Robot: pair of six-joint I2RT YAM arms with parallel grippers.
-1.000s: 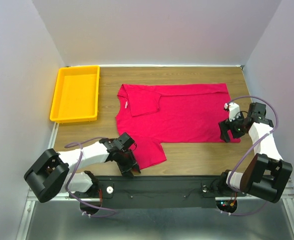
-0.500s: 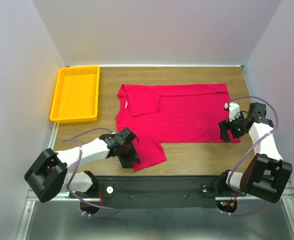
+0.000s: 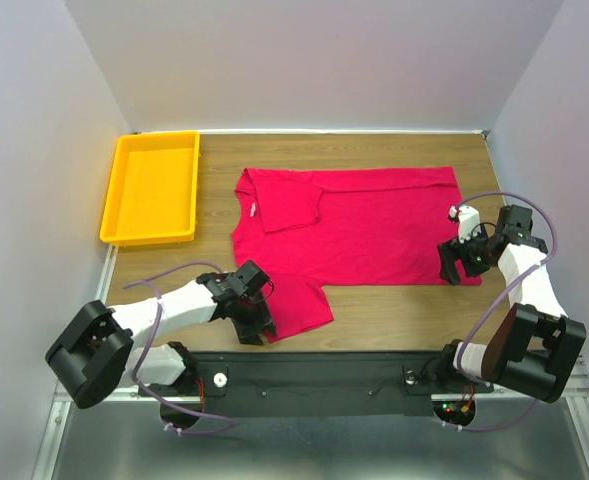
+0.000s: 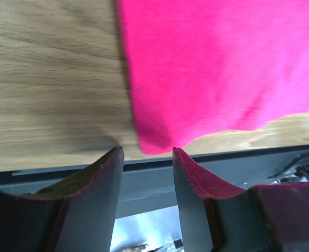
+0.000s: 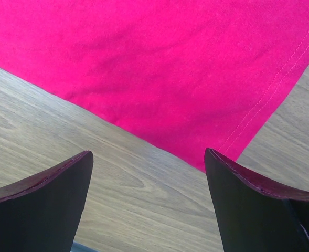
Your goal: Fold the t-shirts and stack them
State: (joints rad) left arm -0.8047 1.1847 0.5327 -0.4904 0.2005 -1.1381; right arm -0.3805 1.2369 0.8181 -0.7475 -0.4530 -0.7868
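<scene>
T-shirt (image 3: 374,230) sleeve beside left gripper (image 3: 258,326).

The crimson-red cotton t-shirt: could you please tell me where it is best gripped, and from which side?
Likely its two near corners, approached from the near side. The crimson-red cotton t-shirt lies flat, so only edges offer a pinch: the near sleeve corner sits just ahead of the open left gripper, the hem corner ahead of the open right gripper.

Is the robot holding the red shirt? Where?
Nothing is held. The left gripper is open by the t-shirt sleeve, the right gripper open by its hem corner.
</scene>
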